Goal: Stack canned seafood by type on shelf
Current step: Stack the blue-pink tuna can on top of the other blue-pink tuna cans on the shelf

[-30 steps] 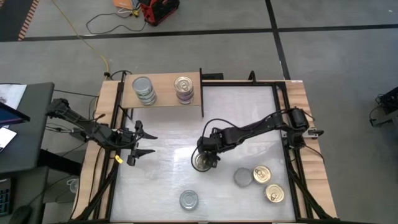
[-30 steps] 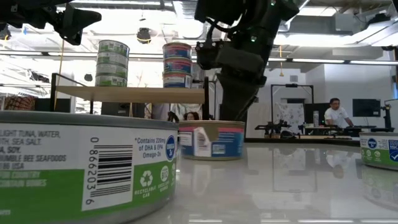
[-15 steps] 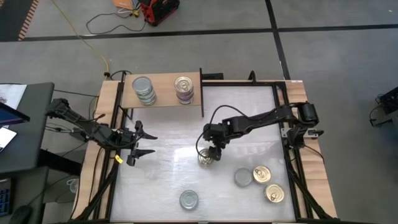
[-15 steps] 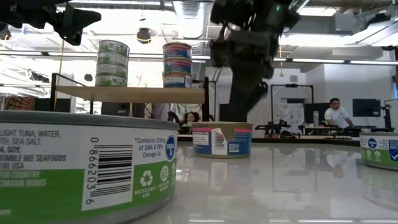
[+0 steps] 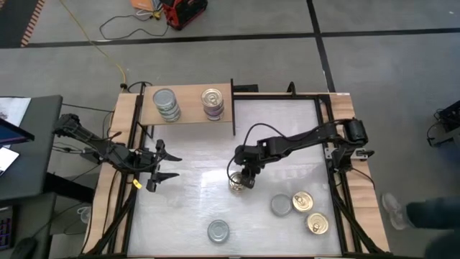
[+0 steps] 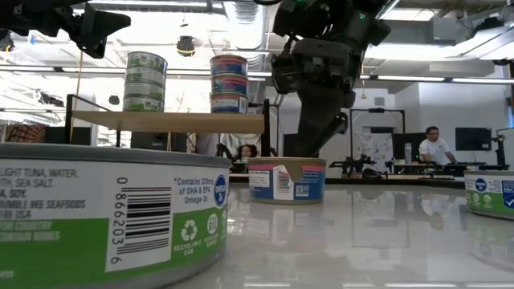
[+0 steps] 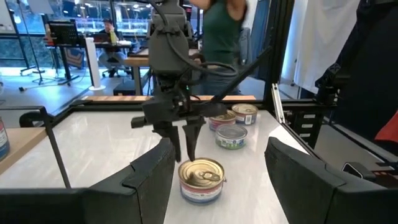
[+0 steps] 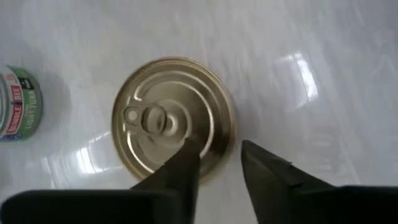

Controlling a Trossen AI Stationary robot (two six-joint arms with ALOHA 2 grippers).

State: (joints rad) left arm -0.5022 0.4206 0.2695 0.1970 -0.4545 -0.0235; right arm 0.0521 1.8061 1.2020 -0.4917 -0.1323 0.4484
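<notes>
Bright overhead ceiling lights; white tabletop (image 5: 194,208) glares in streaks; the nearest tin (image 6: 104,213) looms soft, slightly blurred.

Two slim black jointed arms (thin cables looped alongside), each tool (image 5: 246,180) ending in dark tapered fingers.

Green-labelled tin (image 6: 104,213) cut off by low view's edge

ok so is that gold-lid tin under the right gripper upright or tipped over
Upright: the gold-lid tin shows its lid and pull tab facing up, sitting flat on the table.
</notes>
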